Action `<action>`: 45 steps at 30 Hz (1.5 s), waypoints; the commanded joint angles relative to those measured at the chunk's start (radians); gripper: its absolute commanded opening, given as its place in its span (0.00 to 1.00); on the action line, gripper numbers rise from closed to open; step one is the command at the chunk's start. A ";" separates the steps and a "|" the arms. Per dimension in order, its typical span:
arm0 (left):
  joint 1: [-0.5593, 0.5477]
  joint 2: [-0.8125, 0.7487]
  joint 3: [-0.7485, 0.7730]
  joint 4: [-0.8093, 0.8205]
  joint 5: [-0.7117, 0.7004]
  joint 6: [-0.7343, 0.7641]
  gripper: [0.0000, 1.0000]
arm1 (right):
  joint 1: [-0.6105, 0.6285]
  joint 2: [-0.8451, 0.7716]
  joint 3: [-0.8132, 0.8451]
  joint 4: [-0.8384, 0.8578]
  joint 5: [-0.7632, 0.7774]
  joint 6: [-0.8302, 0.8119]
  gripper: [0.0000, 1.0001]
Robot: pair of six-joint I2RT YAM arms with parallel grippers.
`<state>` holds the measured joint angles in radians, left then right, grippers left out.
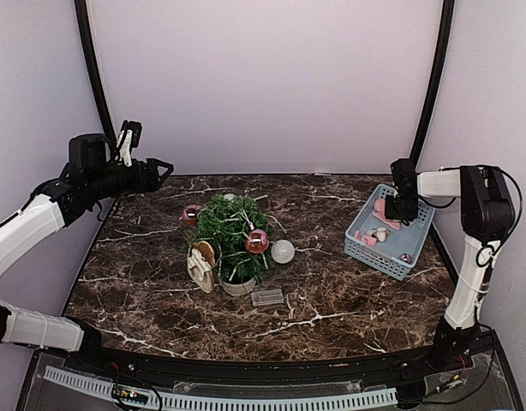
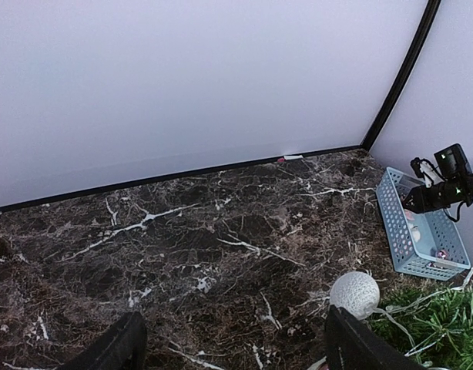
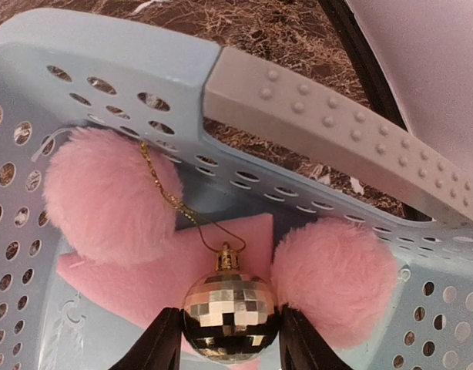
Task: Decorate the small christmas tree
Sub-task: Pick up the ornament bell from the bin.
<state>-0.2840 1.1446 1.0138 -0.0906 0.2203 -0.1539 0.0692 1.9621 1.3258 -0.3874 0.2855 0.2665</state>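
Several round baubles (image 1: 256,241) hang on the small bushy dark-green christmas tree (image 1: 231,235), centre of dark marble table (image 1: 331,300). R claw (image 3: 230,339) pinches a mirrored gold ball ornament (image 3: 230,312) inside the pale-blue perforated plastic basket (image 3: 313,92). L claw (image 2: 233,339) is wide open, empty. Approx. half done, I judge; pink pieces are left in the basket.

Top view looks down from behind over the bench (image 1: 331,308); left wrist faces across it, catching the small christmas tree (image 2: 441,317); right wrist peers closely into the blue basket (image 3: 105,48) all share
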 commanded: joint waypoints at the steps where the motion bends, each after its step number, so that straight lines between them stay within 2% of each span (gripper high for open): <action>1: 0.006 -0.006 -0.011 0.026 0.009 -0.006 0.82 | -0.006 0.028 0.029 0.012 0.012 -0.009 0.46; 6: 0.006 -0.006 -0.010 0.027 0.007 -0.005 0.82 | -0.007 0.039 0.037 0.018 0.005 -0.013 0.46; 13: 0.008 -0.009 -0.014 0.028 0.001 -0.003 0.82 | -0.007 0.014 0.039 0.016 0.004 -0.024 0.40; 22: 0.009 -0.046 -0.025 0.056 0.029 0.012 0.82 | -0.005 -0.170 -0.005 -0.021 -0.081 -0.034 0.38; 28: -0.003 -0.093 -0.044 0.126 0.209 0.063 0.81 | -0.002 -0.352 -0.040 -0.077 -0.269 -0.054 0.38; 31: -0.022 -0.116 -0.054 0.164 0.269 0.058 0.81 | 0.007 -0.420 -0.023 -0.136 -0.432 -0.063 0.38; 35: -0.099 -0.127 -0.031 0.171 0.272 0.061 0.81 | 0.056 -0.477 0.019 -0.220 -0.670 -0.087 0.38; 39: -0.219 -0.128 -0.002 0.175 0.241 0.049 0.81 | 0.133 -0.527 0.068 -0.257 -0.818 -0.079 0.38; 45: -0.289 -0.136 -0.035 0.297 0.282 -0.055 0.80 | 0.259 -0.576 0.146 -0.228 -1.009 -0.019 0.40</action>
<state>-0.5411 1.0336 0.9813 0.0868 0.4702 -0.1398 0.2646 1.4399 1.3987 -0.6308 -0.5339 0.2108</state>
